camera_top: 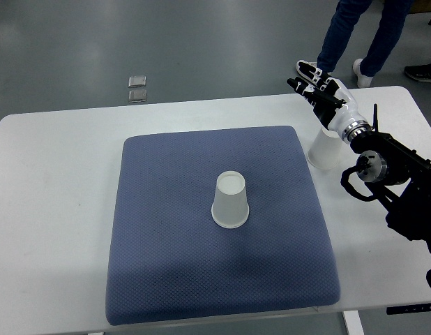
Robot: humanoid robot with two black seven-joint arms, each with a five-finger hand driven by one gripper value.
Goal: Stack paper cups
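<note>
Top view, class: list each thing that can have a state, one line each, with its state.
Cup on the mat: upside down, alone, untouched.
Cup on the table: upside down, beside the mat's right edge, partly hidden under the wrist.
Right hand: fingers extended, open, holding nothing.
Blue mat: lying flat.

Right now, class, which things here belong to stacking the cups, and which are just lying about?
Job:
mat cup, upside down
second cup, beside the mat, under the right arm
right hand, fingers straight, holding nothing
blue mat

Lying about:
two small squares on the floor
a person's legs behind the table
</note>
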